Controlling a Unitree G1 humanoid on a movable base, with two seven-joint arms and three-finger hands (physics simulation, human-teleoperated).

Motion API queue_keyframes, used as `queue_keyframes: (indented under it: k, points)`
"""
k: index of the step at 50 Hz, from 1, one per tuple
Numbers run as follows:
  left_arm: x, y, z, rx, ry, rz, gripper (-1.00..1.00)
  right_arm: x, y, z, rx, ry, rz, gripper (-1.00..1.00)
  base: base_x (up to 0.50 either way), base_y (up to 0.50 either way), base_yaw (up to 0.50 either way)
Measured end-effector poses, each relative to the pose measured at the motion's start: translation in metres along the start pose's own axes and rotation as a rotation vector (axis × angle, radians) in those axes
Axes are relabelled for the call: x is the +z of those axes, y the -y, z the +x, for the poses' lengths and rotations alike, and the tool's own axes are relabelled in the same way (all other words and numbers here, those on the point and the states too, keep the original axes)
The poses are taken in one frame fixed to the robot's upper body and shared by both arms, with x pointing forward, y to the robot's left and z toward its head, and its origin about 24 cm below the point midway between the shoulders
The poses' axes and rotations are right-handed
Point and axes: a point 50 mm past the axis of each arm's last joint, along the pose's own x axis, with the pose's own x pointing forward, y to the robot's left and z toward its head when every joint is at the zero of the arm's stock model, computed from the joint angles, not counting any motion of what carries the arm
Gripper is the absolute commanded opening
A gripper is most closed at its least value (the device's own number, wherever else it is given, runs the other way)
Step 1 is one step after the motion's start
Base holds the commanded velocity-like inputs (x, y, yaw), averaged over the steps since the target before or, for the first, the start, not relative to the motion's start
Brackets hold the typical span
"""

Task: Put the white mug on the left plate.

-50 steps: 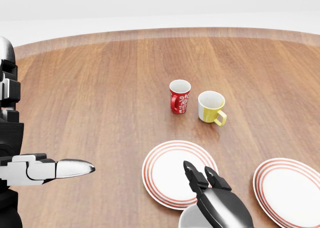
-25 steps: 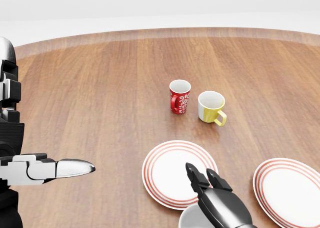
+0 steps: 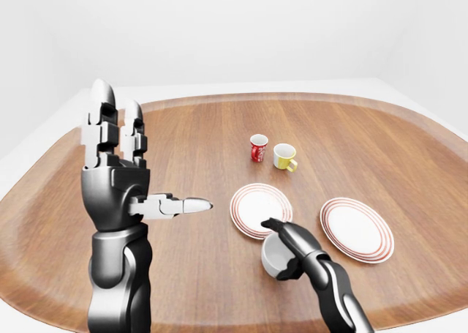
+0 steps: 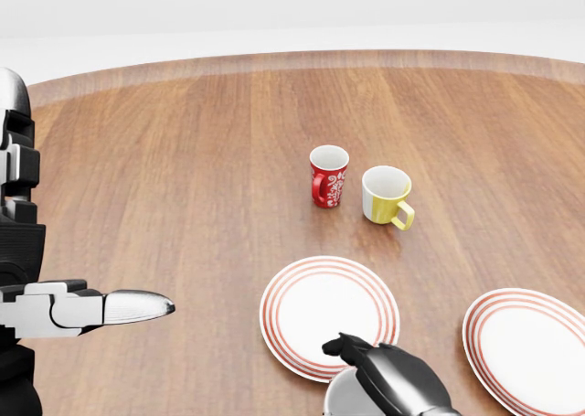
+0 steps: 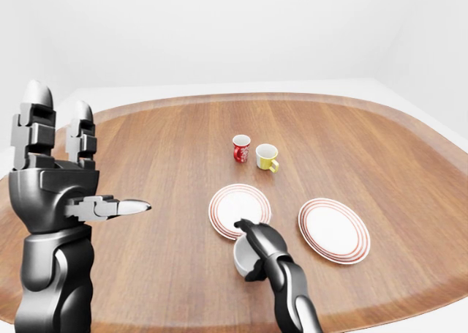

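Closest to the robot, near the bench's near edge, the right robot hand (image 3: pixel 289 247) sits over the white mug (image 3: pixel 273 257). Its fingers curl over the top and down the side, so it looks clamped on the mug. The mug stands upright with its open mouth up. I cannot tell if it rests on the bench (image 3: pixel 190 139) or is lifted a tiny bit.

The thing that matters most is which way the left plate (image 3: pixel 257 208) lies from the mug. It is just beyond the mug, toward the far edge of the bench and a little toward the left edge. The mug's rim sits just beside the plate's near edge, maybe touching it. So I think the mug only needs a small lift, a short push away from the robot, and then a gentle set down in the plate's middle. The right robot hand is the nearer one, and it has the mug.

The left robot hand (image 3: pixel 117 168) is held up over the left part of the bench, well apart from the mug. Its fingers are spread and point up, and it holds nothing.

To the right of the left plate lies the other plate (image 3: pixel 357 229). Further off stand a red mug (image 4: pixel 328 176) and a yellow mug (image 4: pixel 387 196), side by side, well apart from both plates.
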Motion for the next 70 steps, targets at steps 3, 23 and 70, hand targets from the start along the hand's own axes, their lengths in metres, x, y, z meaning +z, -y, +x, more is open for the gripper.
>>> queue_keyframes:
  k: [3, 23, 70]
  points:
    - [0.000, 0.000, 0.000, 0.000, -0.001, 0.000, 1.00, 0.001, 0.000, 0.000, 0.001, 0.005, 0.000, -1.00, 0.00, 0.00, 0.00]
    - [-0.001, 0.000, 0.000, 0.000, -0.003, 0.000, 1.00, 0.007, 0.003, -0.008, 0.046, 0.023, -0.021, -1.00, 0.00, 0.00, 0.00]
    - [-0.003, -0.001, 0.000, 0.003, -0.011, 0.000, 1.00, 0.053, 0.101, 0.081, 0.086, 0.199, -0.188, -1.00, 0.00, 0.00, 0.00]
